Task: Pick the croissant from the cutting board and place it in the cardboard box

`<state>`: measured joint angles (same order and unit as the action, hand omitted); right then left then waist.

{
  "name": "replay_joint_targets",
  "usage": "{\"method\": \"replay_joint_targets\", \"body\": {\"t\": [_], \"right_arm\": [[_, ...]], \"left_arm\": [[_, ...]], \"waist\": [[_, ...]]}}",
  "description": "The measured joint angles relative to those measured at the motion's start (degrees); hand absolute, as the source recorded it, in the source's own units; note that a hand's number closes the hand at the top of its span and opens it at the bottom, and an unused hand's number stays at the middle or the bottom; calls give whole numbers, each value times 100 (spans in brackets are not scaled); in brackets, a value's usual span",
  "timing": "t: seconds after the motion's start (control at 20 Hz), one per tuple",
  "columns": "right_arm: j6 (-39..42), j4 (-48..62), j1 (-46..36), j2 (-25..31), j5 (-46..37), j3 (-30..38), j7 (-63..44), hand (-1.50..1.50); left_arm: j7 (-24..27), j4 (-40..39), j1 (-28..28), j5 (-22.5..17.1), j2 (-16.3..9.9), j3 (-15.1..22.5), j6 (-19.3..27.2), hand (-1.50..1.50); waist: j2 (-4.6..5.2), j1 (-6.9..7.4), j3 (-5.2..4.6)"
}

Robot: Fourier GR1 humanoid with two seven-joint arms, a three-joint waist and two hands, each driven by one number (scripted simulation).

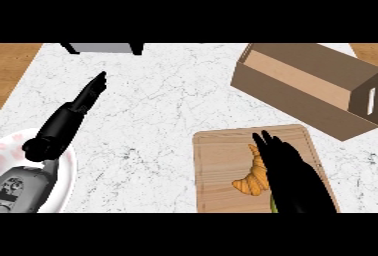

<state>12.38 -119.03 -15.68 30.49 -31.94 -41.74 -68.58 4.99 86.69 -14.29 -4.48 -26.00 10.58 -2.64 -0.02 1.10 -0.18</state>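
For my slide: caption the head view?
Right hand reaches beside croissant on cutting board, cardboard box beyond.

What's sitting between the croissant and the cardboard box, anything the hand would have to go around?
Nothing visible. The croissant lies on the cutting board beside the right hand; only bare board and counter separate it from the cardboard box, up and to the right.

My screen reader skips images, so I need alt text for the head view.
The right hand, fingers straight, lies over a croissant on a cutting board. An open cardboard box sits beyond the board, and the left hand rests open over the counter near a plate.
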Motion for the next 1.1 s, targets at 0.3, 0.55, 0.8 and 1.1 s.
{"method": "replay_joint_targets", "body": {"t": [0.3, 0.55, 0.8, 1.1], "right_arm": [[131, 691, -296, -508, -382, -101, -31, -150], [240, 1117, -334, -819, -648, -47, 81, -150], [382, 1460, -211, -980, -889, 0, 217, -150], [475, 1729, 45, -1179, -1265, 148, 409, -150]], "left_arm": [[-101, 11, -27, 39, 74, -36, 3, 0], [-1, 35, 111, 127, 119, -68, 8, 0], [-57, 44, 108, 202, 202, -88, 40, 0], [-66, 61, 124, 271, 275, -157, -8, 0]], "waist": [[-4, -48, 4], [-5, -75, 8], [-7, -104, 11], [-6, -116, 14]]}}
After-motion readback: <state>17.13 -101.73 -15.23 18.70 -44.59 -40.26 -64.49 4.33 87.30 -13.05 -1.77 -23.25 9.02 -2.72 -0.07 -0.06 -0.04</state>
